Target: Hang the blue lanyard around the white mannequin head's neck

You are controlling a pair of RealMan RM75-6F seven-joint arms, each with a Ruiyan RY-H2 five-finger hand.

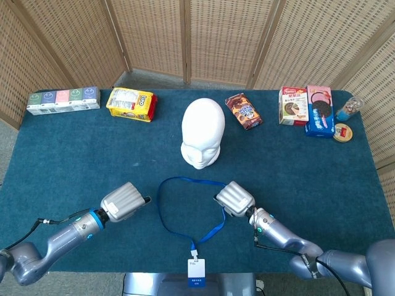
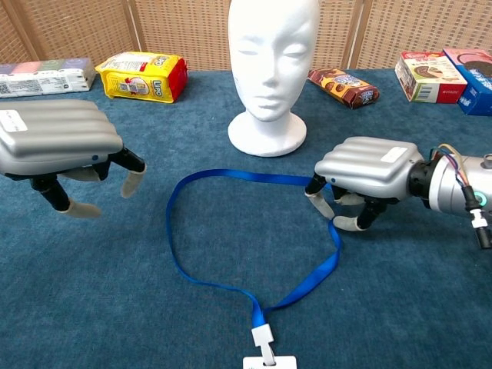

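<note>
Right robot hand (image 2: pixel 361 175): fingers curled down on lanyard (image 2: pixel 231 231), grip uncertain.
Left robot hand (image 2: pixel 58 142): empty, fingers apart, beside loop.
Tip: pinch both sides, lift evenly toward head (image 2: pixel 269 69).

Readable with some confidence: "Lipo" in blue letters on the yellow snack bag (image 2: pixel 141 76), upper left of the chest view. Too small to read: print on the white badge (image 1: pixel 196 271) at the bottom centre of the head view, on the row of small boxes (image 1: pixel 63 100) at upper left, on the brown cookie pack (image 2: pixel 343 86) and on the boxes (image 1: pixel 307 108) at upper right.
</note>
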